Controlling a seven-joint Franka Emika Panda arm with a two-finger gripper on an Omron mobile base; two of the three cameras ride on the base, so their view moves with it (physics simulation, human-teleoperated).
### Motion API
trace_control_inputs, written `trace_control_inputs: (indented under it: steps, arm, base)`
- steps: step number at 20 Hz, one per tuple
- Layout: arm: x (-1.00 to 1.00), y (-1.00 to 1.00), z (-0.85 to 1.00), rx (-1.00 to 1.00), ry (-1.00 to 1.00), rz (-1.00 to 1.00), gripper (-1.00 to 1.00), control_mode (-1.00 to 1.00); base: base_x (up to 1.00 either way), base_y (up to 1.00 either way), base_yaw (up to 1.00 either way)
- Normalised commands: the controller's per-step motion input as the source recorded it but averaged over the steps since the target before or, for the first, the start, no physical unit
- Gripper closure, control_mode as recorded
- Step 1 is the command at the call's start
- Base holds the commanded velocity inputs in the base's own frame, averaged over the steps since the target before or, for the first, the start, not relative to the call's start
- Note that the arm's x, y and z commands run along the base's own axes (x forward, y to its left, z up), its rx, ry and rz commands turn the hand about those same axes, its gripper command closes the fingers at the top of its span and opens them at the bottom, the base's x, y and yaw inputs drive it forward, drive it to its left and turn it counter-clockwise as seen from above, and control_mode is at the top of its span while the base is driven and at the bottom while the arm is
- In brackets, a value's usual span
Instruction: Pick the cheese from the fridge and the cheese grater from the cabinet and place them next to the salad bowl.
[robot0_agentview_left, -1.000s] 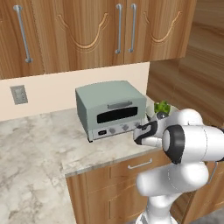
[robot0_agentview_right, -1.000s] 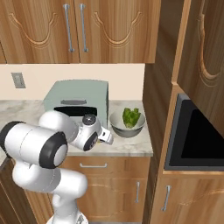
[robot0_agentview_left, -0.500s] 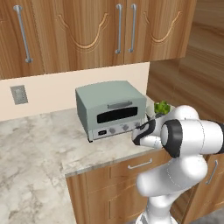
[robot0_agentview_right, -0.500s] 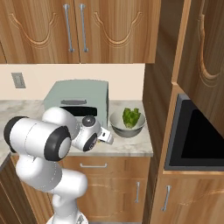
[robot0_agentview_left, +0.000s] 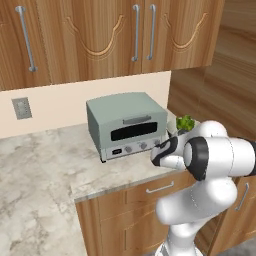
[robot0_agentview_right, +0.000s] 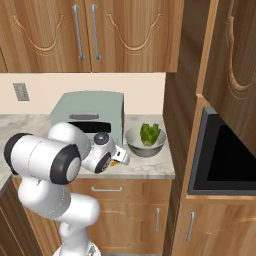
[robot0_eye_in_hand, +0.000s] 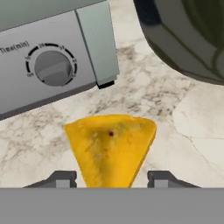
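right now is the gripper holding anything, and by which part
Apparently nothing: the cheese sits between the gripper's fingertips, but both stand clear of its narrow end, jaws open.

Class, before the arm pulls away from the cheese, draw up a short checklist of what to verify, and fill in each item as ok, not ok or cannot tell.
1. Cheese lies on the counter, between toaster oven and salad bowl: ok.
2. Tool fingers stand apart from the wedge's sides: ok.
3. Cheese resting flat and stable: cannot tell.
4. Cheese next to the bowl, not touching it: ok.
5. Cheese grater beside the bowl: not ok.
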Motion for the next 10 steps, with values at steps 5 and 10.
trace_control_inputs:
  steps: [5,10]
  arm:
    - [-0.05,0.00,0.43,0.00,0.00,-0.02,-1.00,-1.00]
    - [-0.23,0.00,0.78,0.00,0.02,0.00,-1.00,-1.00]
  base:
    - [0.00,0.00,0.00]
    - [0.00,0.00,0.00]
